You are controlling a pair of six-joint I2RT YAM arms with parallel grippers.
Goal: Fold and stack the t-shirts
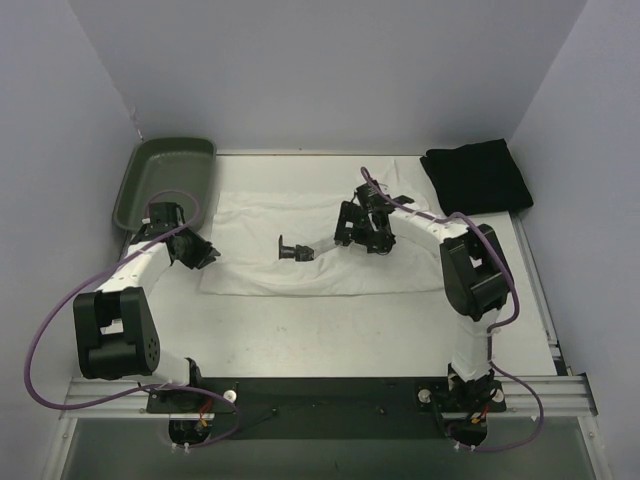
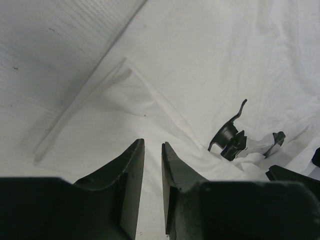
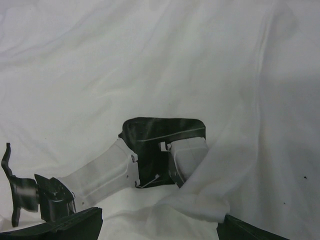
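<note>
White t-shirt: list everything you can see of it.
The white t-shirt is soft, creased cloth, spread flat as a wide rough rectangle across the middle of the table. In the left wrist view a folded-over layer ends in a pointed corner. A small black-and-white device is printed on its middle. The left gripper, jaws narrowly apart, is over its left edge; the right gripper, wide open, hangs over its right half. Neither visibly holds it.

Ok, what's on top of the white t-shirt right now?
Nothing lies on the white t-shirt; a black-and-white mechanical part is printed near its middle, with cloth bunched over one end. Whatever lies under the shirt is covered.
</note>
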